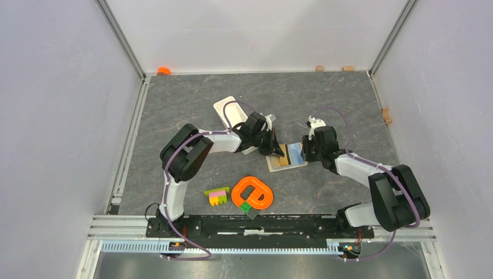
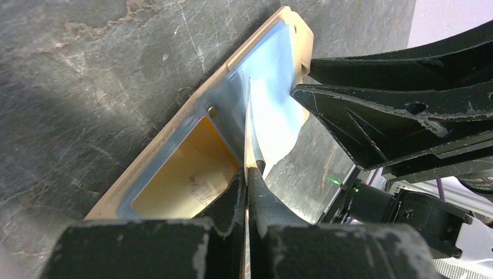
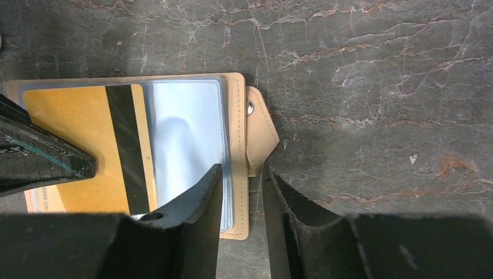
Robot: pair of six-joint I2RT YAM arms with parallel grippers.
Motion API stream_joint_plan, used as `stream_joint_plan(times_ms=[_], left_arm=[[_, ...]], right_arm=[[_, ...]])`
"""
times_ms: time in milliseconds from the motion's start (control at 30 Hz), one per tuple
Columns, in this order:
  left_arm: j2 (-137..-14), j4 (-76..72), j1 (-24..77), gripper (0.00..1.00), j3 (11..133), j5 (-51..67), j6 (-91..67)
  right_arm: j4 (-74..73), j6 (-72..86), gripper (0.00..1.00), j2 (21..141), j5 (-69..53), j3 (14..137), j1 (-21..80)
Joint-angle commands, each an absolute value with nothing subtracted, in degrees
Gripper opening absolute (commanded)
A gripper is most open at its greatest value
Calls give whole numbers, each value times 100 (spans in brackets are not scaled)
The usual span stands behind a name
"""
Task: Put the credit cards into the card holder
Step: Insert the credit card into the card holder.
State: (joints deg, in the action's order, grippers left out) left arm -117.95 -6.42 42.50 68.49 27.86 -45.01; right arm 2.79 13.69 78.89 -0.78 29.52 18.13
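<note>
Two arms meet over the open card holder [image 3: 235, 104], mid-desk [image 1: 349, 99], beyond toy bricks [image 1: 217, 196] & orange ring [image 1: 268, 196]. L fingers [image 2: 227, 203]: pressed together, pinching a thin pale sheet [image 2: 264, 133] upright; clear sleeve or blue card, can't tell. R fingers [image 3: 197, 203]: part spread, astride holder's edge by the clasp tab [image 3: 260, 133]; no evident grip. Gold card [image 3: 70, 110] sits in or on a sleeve, L-arm side. Step, prob.: seating cards. Advice: R pins holder flat; L feeds square to pocket mouth, slowly. L wrist alone shows the pinch; R wrist alone the tab; top view alone the white tray [image 1: 228, 110], farthest.
</note>
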Motion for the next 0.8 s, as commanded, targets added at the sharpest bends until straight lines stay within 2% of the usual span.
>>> stream_joint_plan(times_ms=[0, 600, 767], left_arm=[[-12322, -321, 4284, 2, 6604, 2632, -4566], [-11777, -1362, 4297, 2, 5616, 2298, -5615], [-11599, -1341, 4351, 2, 5463, 2073, -5619]], right_arm=[[13, 1284, 36, 7845, 108, 2953, 1791], [33, 1275, 34, 7810, 98, 2927, 1801], [31, 1264, 17, 7746, 18, 2904, 1800]])
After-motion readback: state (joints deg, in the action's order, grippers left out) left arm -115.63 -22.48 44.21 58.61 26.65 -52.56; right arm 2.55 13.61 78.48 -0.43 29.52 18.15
